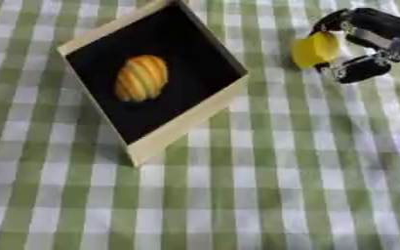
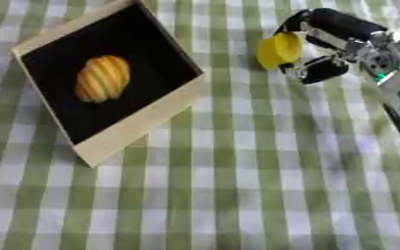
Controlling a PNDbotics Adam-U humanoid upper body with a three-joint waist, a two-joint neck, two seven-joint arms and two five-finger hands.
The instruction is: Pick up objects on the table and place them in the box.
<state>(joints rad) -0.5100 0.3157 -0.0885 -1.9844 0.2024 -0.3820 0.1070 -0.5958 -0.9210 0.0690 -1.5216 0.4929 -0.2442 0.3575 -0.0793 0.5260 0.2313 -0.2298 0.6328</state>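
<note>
The right hand (image 2: 323, 46) curls fingers and thumb round 1 small yellow object (image 2: 278, 50), just beside the box (image 2: 135, 128) (a striped orange piece (image 2: 102, 78) lies inside). It looks light, smooth, maybe slippery; gripping across its middle suits.

Bright, even light; soft blur throughout; faint shadows; no glare.

Home-like — checked tablecloth (image 1: 263, 195)

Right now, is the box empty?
No. One orange striped object lies on the box's dark floor; nothing else inside.
</note>
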